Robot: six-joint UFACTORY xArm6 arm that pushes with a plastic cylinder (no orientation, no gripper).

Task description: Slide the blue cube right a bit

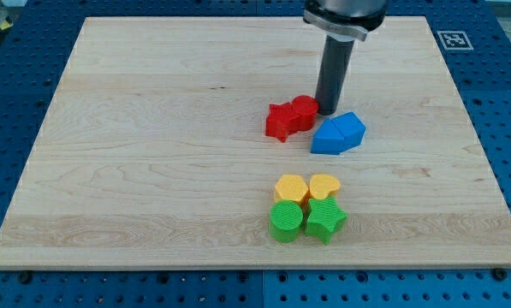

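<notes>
Wooden table (152, 128) on blue pegboard (15, 85): my tip (327, 111) sits just beside the red blocks (290, 117), behind the blue cube (338, 133); no jaws fitted.

Even, bright overhead lighting; sharp focus across the whole view.
Wooden board (152, 128) shows no glare; short soft shadows sit close under the blocks; far edge corners remain undistorted, unblurred.

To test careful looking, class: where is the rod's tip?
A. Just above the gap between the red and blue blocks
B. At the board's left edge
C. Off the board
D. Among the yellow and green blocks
A: my tip sits just above the gap between the red blocks and the blue blocks.
</notes>
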